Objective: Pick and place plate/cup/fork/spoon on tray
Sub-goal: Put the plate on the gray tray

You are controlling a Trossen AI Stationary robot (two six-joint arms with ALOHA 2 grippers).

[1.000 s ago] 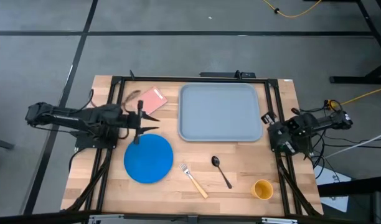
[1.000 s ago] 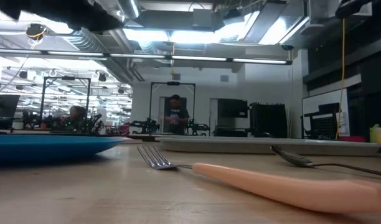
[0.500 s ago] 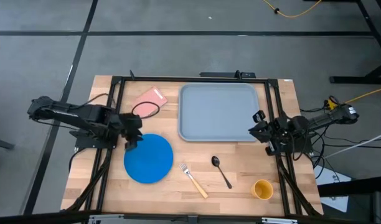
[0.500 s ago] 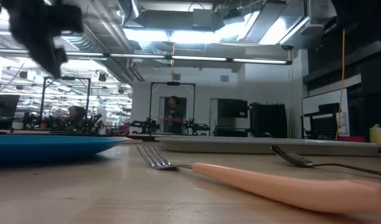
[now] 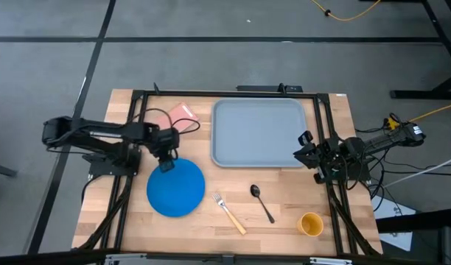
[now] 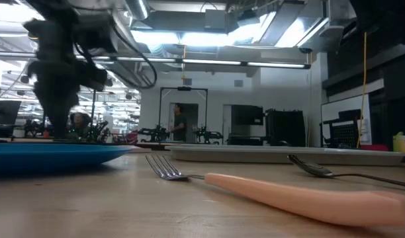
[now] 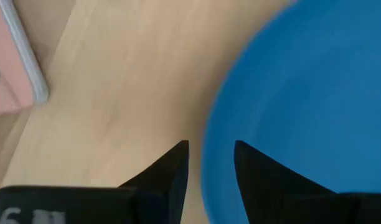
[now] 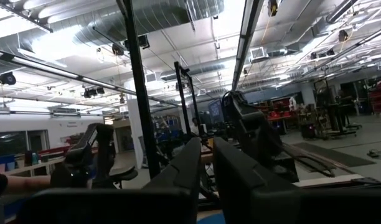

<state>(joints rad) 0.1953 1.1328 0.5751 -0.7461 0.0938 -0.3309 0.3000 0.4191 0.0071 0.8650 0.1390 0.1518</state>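
Directly under the left claw (image 7: 210, 155), which is a little open and holds nothing, lies the rim of the blue plate (image 5: 175, 188), one finger over bare worktop (image 5: 284, 210) and the other over the plate, and a pink card (image 7: 7, 68) lies just beyond. Farther from this claw, past the plate, lie the fork (image 5: 230, 213), the black spoon (image 5: 261, 202) and then the yellow cup (image 5: 310, 223), while the grey-blue tray (image 5: 260, 133) lies empty. The right claw (image 8: 203, 165) waits beside the tray's far edge, lifted and nearly closed on nothing.
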